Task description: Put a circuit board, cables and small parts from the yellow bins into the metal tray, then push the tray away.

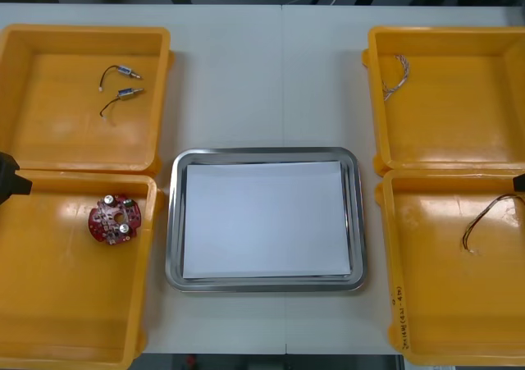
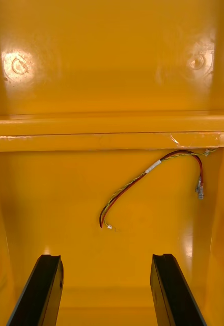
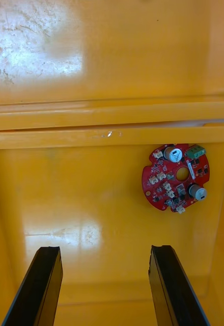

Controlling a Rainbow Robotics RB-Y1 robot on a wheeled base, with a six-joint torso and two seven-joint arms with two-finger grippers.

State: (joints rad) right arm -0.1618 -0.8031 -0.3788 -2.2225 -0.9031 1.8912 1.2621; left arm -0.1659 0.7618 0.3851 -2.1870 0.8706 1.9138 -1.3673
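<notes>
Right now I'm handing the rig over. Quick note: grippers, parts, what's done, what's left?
Left gripper: open, holding nothing, over the near left bin; the circuit board lies ahead of its fingers.
Right gripper: open, holding nothing, over the near right bin; the red and yellow cable lies ahead.
Far left bin: two small metal parts.
Far right bin: a twisted cable.
Metal tray: white inside, nothing in it.
Done: nothing.
Left: load the board, cables and parts, then push the tray away.

text: none legible | small dark print (image 1: 399, 306) on near-right yellow bin (image 1: 390, 255) rim: unreadable
</notes>
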